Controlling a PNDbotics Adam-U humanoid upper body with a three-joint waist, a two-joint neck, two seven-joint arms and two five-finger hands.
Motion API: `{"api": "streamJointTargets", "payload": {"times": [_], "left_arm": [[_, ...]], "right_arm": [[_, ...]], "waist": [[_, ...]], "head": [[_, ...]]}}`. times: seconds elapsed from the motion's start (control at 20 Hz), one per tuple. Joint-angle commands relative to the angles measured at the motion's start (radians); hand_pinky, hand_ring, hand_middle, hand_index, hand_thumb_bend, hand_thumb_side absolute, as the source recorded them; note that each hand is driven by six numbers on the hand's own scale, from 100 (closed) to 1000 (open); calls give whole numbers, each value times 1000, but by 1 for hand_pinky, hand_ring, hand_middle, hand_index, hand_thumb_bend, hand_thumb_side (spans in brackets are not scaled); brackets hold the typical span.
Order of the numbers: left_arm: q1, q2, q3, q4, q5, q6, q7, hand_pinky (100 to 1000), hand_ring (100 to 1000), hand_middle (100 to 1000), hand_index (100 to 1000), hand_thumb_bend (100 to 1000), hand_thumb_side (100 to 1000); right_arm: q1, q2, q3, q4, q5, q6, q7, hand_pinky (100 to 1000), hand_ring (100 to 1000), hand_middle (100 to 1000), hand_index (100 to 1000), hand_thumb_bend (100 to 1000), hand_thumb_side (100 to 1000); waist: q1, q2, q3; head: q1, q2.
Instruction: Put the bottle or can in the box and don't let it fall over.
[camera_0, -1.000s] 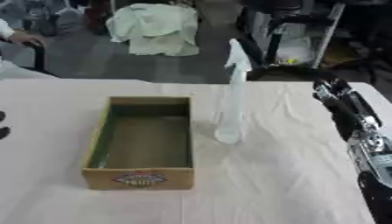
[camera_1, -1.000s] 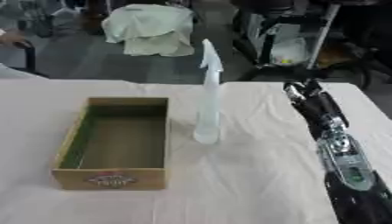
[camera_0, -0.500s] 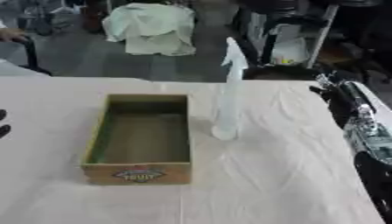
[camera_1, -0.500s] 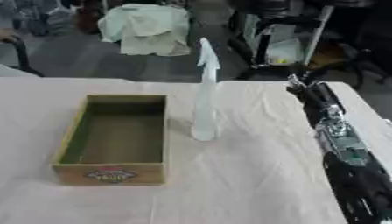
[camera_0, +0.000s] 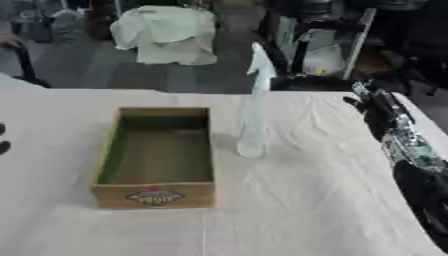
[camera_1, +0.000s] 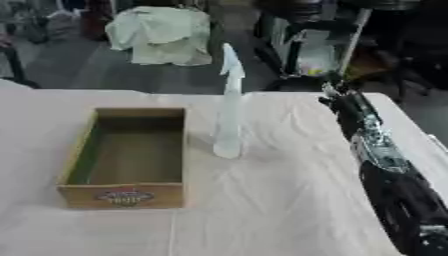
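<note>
- We look down on a table (camera_0: 289, 220) under a creased white cloth; beyond its far edge a pale sheet (camera_0: 166, 32) is draped over something, amid dark stands.
- The bottle (camera_0: 254, 107), a tall, slim, translucent spray bottle with a trigger head, stands upright on the cloth just right of the box (camera_0: 157, 155), not yet inside.
- We judge it light and top-heavy, with a narrow base and smooth plastic sides; a hold around the mid-body, below the trigger head, should keep it from tipping.
- The wooden box lies open and bare inside, its printed label on the near wall.
- Our right hand (camera_0: 372, 102) lies out toward the far right, apart from the bottle; its fingers stand open.
- At the left edge, dark shapes are probably our left hand (camera_0: 3, 137), touching nothing.
</note>
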Motion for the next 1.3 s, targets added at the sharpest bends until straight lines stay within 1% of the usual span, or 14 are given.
{"api": "streamJointTargets", "payload": {"times": [0.05,0.3,0.65,0.8,1.0,1.3], "left_arm": [[-10,22,-1,-10,3,0,-3,1000,1000,1000,829,100,794],[-9,22,-1,-11,3,0,-4,1000,1000,1000,829,100,794],[-8,23,-2,-10,3,-1,-5,1000,1000,1000,829,100,795],[-9,22,-3,-10,3,-1,-6,1000,1000,1000,829,100,794],[-10,21,-3,-11,4,-1,-6,1000,1000,1000,829,100,795],[-11,19,-4,-12,3,-1,-7,1000,1000,1000,829,100,796]], "right_arm": [[-21,-38,5,-6,28,-18,24,942,1000,1000,1000,100,470],[-20,-29,8,-24,76,-14,63,950,1000,1000,1000,100,470],[-21,-14,13,-59,106,13,111,961,1000,1000,1000,100,470],[-21,-9,15,-72,118,26,120,964,1000,1000,1000,100,470],[-29,5,23,-89,157,52,125,969,1000,1000,1000,100,470],[-30,20,26,-107,170,80,127,971,1000,1000,1000,100,470]], "waist": [[3,-14,0],[3,-14,-2],[3,-14,-3],[3,-14,-3],[4,-13,-3],[6,-8,-2]], "head": [[-12,-13],[-17,-16],[-22,-18],[-21,-19],[-16,-17],[5,-1]]}}
